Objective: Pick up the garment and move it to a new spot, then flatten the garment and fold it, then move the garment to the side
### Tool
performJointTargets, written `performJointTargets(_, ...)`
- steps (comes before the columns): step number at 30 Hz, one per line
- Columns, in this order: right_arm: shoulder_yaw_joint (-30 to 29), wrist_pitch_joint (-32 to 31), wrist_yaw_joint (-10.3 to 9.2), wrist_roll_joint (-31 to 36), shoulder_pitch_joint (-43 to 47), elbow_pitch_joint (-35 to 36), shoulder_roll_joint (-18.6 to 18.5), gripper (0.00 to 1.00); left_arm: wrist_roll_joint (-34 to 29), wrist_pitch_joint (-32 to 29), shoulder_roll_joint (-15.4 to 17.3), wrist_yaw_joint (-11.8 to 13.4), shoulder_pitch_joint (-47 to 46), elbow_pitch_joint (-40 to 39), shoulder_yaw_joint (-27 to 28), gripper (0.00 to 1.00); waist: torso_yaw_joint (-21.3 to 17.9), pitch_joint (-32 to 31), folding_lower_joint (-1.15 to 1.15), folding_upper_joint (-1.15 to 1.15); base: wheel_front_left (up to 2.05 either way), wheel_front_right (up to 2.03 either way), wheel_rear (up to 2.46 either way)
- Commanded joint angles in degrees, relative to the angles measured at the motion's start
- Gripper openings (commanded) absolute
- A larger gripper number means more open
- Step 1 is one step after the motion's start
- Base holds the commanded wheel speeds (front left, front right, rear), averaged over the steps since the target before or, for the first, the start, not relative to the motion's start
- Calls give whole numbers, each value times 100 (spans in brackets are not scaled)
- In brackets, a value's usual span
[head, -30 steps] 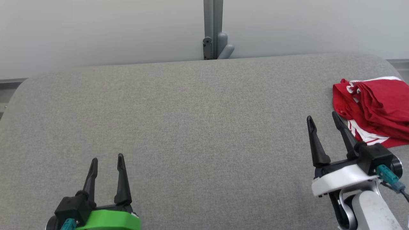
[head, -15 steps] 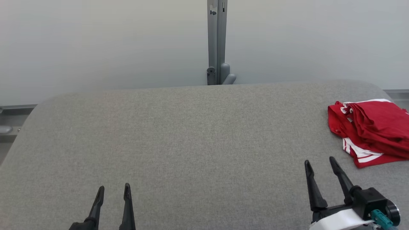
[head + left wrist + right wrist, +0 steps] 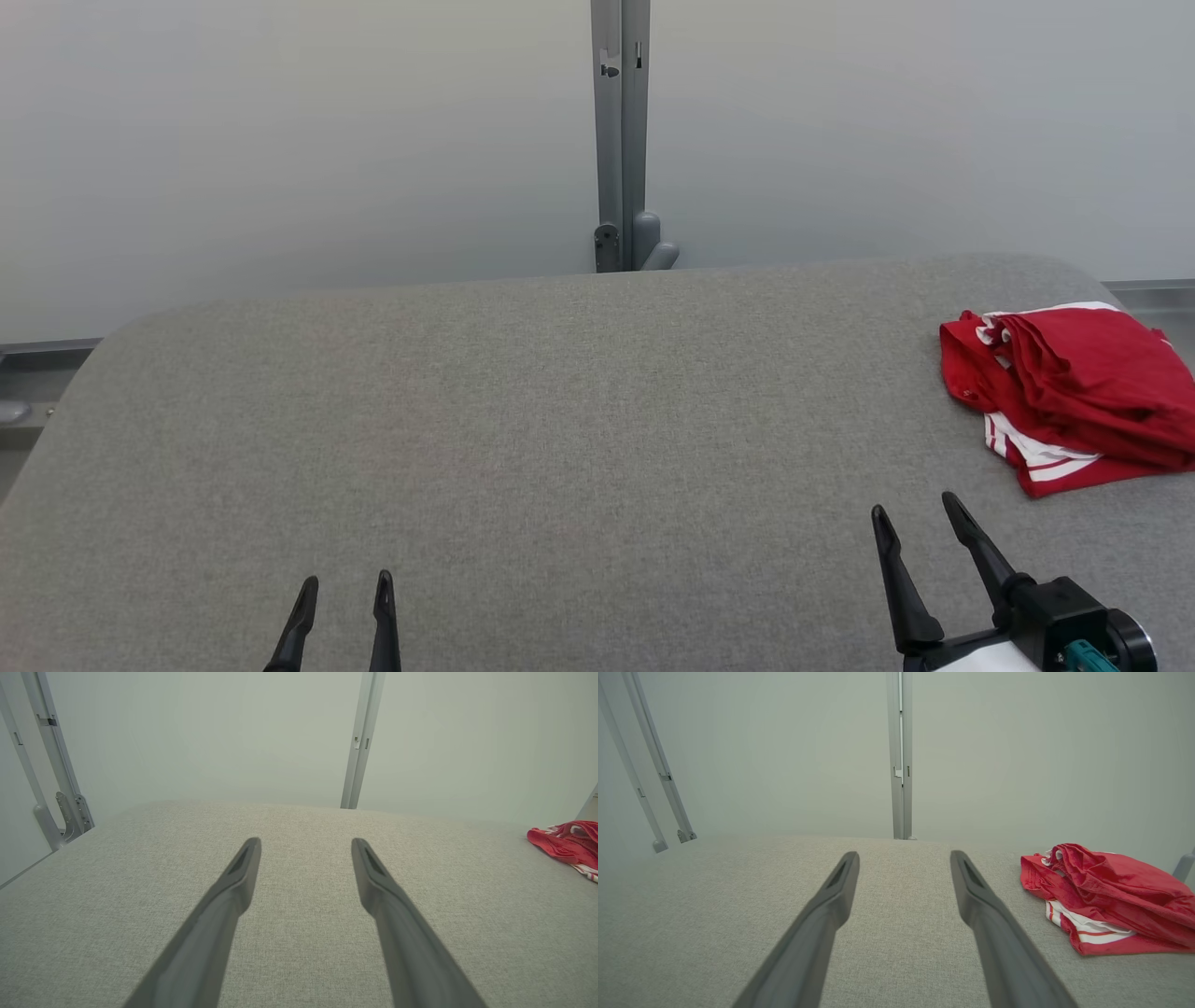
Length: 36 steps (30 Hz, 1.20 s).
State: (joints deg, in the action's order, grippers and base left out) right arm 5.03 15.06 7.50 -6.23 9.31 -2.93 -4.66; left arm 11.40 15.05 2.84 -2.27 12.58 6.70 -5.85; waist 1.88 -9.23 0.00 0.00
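The garment (image 3: 1074,392) is red with white stripes and lies folded in a loose bundle at the far right of the grey padded table (image 3: 560,420). It also shows at the right in the right wrist view, garment (image 3: 1106,896), and at the right edge of the left wrist view, garment (image 3: 567,844). My right gripper (image 3: 915,523) stands open near the front right, short of the garment and apart from it, nothing between its fingers. My left gripper (image 3: 344,590) is open at the front left, far from the garment, with nothing in it.
A pale wall with a grey vertical post (image 3: 616,140) and a bracket stands right behind the table's far edge. Slanted grey frame bars (image 3: 51,774) rise off the table's left side. The table's corners are rounded.
The head camera has tilted up, so the table, garment and both grippers sit lower in the picture. Both grippers stay open; the right gripper seems drawn back from the garment.
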Motion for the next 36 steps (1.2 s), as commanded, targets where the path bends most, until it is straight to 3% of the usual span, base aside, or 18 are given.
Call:
performJointTargets(1,-11,10,-4,43,89,8,-29,100,14,12,14,-9,45,12,9,100,-1,6,0,0,0,0,0)
performJointTargets(3,3,9,-4,-30,116,-25,-22,100,-47,12,13,28,22,15,8,100,6,8,0,0,0,0,0)
performJointTargets(4,1,0,0,-51,47,-15,-5,0,-40,0,0,20,-2,14,-2,0,6,8,0,0,0,0,0)
performJointTargets(8,6,-8,0,-77,115,-151,25,0,-51,-27,-3,27,9,159,-10,0,7,9,0,0,0,0,0)
performJointTargets(18,-215,-335,0,-1374,-141,-294,20,0,1173,-303,-2,-56,-356,314,93,0,-11,94,0,0,0,0,0)
performJointTargets(36,-551,-812,0,-3141,-506,-502,31,0,2863,-686,1,-173,-859,524,237,0,-39,233,0,0,0,0,0)
